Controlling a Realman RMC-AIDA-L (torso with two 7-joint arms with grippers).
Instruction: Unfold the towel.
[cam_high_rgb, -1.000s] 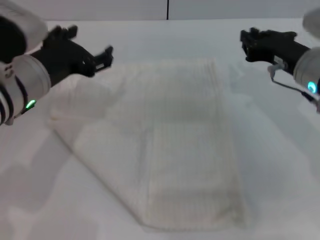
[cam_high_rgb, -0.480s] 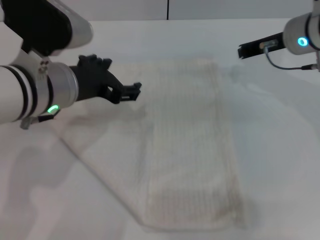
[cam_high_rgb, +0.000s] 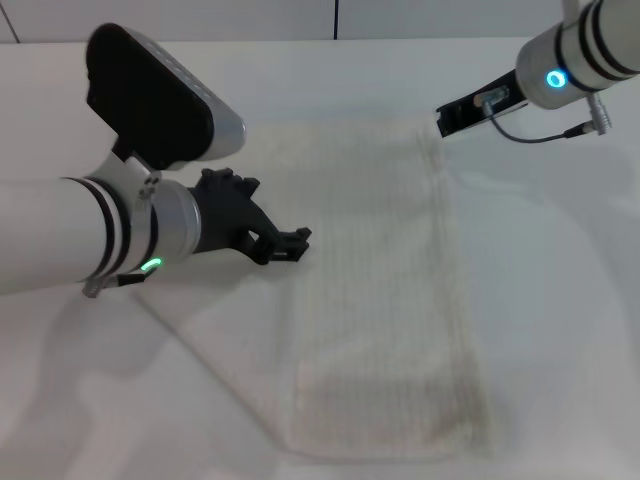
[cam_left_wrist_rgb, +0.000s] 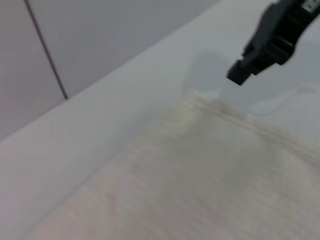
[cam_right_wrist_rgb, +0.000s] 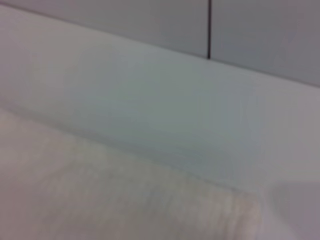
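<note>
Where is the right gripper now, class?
In the head view, the right gripper is on the right, at the far right corner of the towel, across from the left gripper.

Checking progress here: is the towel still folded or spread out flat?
Still folded: the towel shows a thicker ribbed panel lying over a thinner layer that sticks out toward the left gripper.

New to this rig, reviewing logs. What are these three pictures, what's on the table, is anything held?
It is a two-armed robot with a pincer on each arm. The head view looks down from the robot's head at a white table; the other two pictures come from cameras on its wrists. A cream towel lies partly folded on the table. The left pincer hangs over the towel's left part. The right pincer is at the towel's far right corner; the left wrist view shows it too. Nothing looks held.
</note>
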